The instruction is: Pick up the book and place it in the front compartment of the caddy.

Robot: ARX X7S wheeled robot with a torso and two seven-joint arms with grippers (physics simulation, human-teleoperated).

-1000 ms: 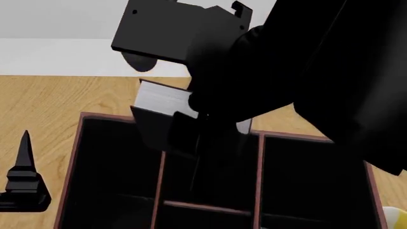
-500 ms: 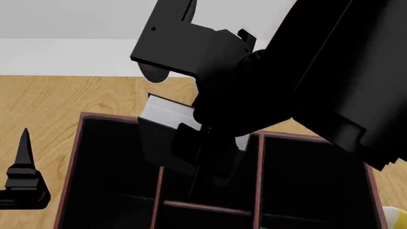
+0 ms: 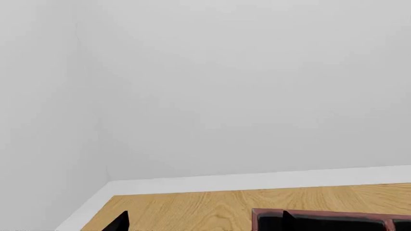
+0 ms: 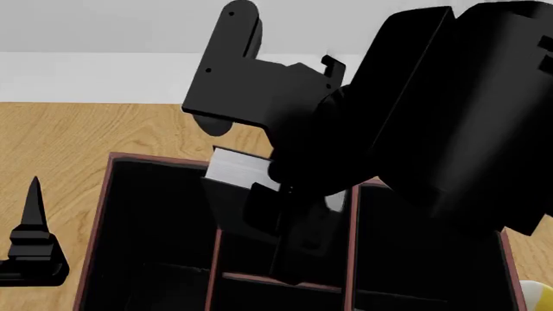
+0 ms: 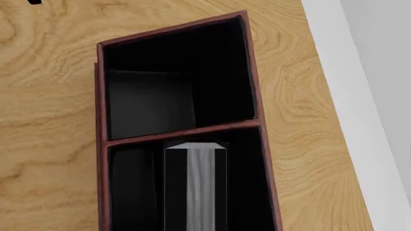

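The caddy (image 4: 155, 159) is a reddish-brown box with a black inside and thin dividers, standing on the wooden table. My right gripper (image 4: 281, 220) is shut on the book (image 4: 237, 170), a black hardcover with a white page edge. The book stands on end, partly down in the caddy's middle compartment, beyond the cross divider (image 4: 276, 280). In the right wrist view the book (image 5: 199, 187) sits inside one compartment of the caddy (image 5: 101, 120), page edge toward the camera. My left gripper (image 3: 204, 225) is open, to the left of the caddy (image 3: 321, 214); one of its fingers (image 4: 33, 240) points upward.
A white-and-yellow mug (image 4: 540, 295) peeks in at the lower right beside the caddy. The table's far edge meets a white wall (image 3: 224, 96). My right arm (image 4: 432, 129) hides much of the caddy's right side.
My right arm has come lower and a little to the right, carrying the book further down into the caddy. The left gripper has stayed where it was.
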